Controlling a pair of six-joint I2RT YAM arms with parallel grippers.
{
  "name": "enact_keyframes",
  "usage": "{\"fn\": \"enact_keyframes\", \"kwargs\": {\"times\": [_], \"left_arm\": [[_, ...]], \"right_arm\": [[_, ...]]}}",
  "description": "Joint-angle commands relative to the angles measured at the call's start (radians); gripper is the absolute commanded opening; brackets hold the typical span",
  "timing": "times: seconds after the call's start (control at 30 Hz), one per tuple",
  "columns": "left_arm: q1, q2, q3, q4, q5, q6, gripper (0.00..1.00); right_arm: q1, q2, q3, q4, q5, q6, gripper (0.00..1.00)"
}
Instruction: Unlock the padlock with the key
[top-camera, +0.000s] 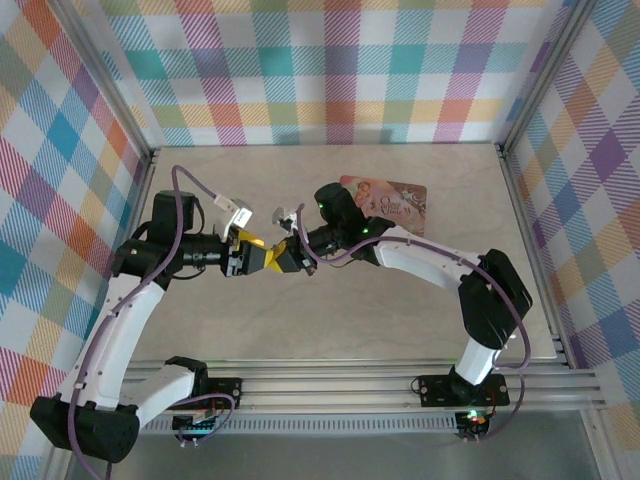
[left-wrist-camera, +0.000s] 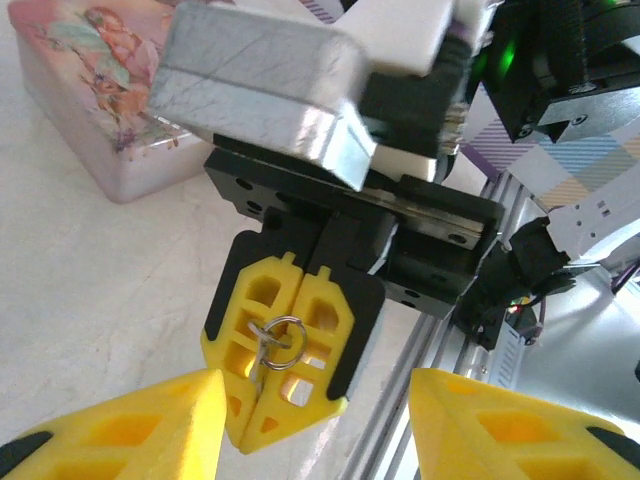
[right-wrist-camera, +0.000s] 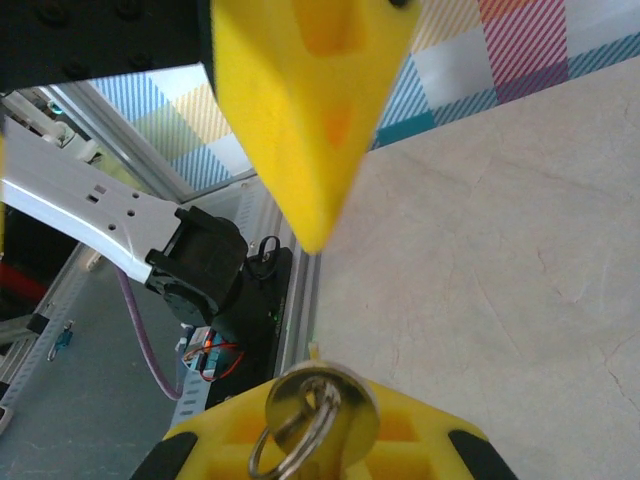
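Above the tabletop's left-middle, the right tool pinches the key beside its ring; the left tool hangs spread, facing it; key secured, padlock not yet unlocked, I judge

key: blade hidden between right tool fingers | pink box: cut off at edge
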Motion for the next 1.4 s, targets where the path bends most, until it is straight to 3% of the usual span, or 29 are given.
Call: {"fn": "enact_keyframes", "kwargs": {"times": [0.0, 0.47, 0.57, 0.8, 0.87, 0.9, 1.0, 1.1, 1.13, 1.2, 1.37], "left_arm": [[0.007, 0.017, -0.007, 0.002, 0.044, 0.026, 0.51], [0.007, 0.093, -0.032, 0.022, 0.076, 0.013, 0.42], [0.006, 0.107, -0.047, 0.062, 0.089, -0.031, 0.33], [0.004, 0.098, -0.085, 0.128, 0.098, -0.101, 0.0], [0.004, 0.089, -0.093, 0.146, 0.094, -0.132, 0.0], [0.004, 0.083, -0.098, 0.157, 0.082, -0.154, 0.0], [0.005, 0.072, -0.106, 0.183, 0.032, -0.235, 0.0], [0.007, 0.068, -0.106, 0.2, -0.03, -0.335, 0.0], [0.008, 0.069, -0.103, 0.198, -0.06, -0.375, 0.0], [0.012, 0.076, -0.097, 0.193, -0.098, -0.44, 0.0], [0.015, 0.109, -0.065, 0.147, -0.157, -0.567, 0.0]], "right_arm": [[0.002, -0.044, -0.008, -0.028, -0.043, -0.041, 0.0], [0.006, -0.029, 0.006, -0.035, -0.073, -0.04, 0.0], [0.007, -0.022, 0.01, -0.039, -0.075, -0.042, 0.0], [0.007, -0.011, 0.017, -0.056, -0.065, -0.053, 0.0], [0.007, -0.014, 0.012, -0.054, -0.045, -0.054, 0.01], [0.007, -0.02, 0.003, -0.043, -0.019, -0.047, 0.1], [0.007, -0.056, -0.057, 0.033, 0.071, -0.033, 0.2], [0.003, -0.096, -0.109, 0.092, 0.141, -0.018, 0.55], [0.0, -0.109, -0.125, 0.101, 0.163, -0.015, 0.6], [-0.004, -0.141, -0.167, 0.132, 0.209, -0.002, 0.65], [-0.007, -0.227, -0.303, 0.256, 0.354, 0.032, 0.66]]}}
